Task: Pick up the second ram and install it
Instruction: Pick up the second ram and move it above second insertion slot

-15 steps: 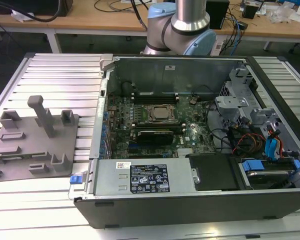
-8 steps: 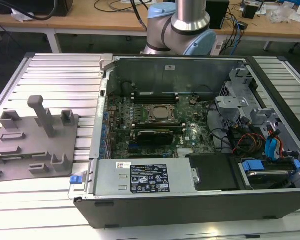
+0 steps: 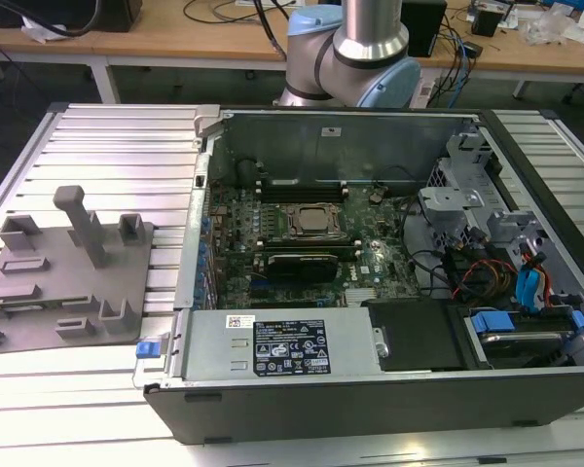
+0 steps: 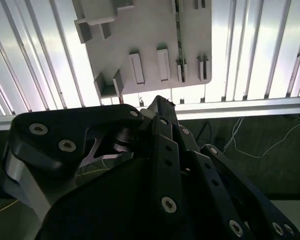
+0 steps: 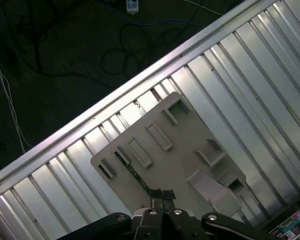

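Ribbed metal table (image 3: 127,146) carries the grey tray (image 3: 73,282) beside the open computer (image 3: 331,136). On the tray the ram (image 5: 132,172) stands on edge in a slot, probably so that fingers can take it from above. High over it hovers the gripper (image 5: 160,195), jaws closed and empty.

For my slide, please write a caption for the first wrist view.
The gripper above the grey tray on the ribbed table, the second ram in the tray.

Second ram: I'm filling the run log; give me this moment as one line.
second ram: on edge in grey tray, not held | end effector: over grey tray | pickup: not yet done
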Controlling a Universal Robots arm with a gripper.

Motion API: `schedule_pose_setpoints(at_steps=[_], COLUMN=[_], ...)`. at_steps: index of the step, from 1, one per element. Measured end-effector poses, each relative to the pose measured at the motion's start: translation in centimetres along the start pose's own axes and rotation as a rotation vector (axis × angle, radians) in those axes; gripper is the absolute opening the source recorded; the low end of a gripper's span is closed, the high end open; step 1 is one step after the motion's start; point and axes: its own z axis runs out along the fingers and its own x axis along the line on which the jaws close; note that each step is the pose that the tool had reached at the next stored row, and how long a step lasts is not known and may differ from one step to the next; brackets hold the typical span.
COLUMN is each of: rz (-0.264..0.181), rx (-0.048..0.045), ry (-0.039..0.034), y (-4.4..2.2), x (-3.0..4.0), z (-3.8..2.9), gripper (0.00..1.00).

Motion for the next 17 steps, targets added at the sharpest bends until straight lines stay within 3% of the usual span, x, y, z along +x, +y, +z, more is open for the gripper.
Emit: schedule_pose_setpoints(at_steps=[9,17], rz=[-0.091,-0.177], rx=[0.0022,0.0006], ry=[0.0106,0.0144], y=[0.0,0.0], x=[0.0,0.0], z=[0.0,0.0], gripper=[0.11,0.11])
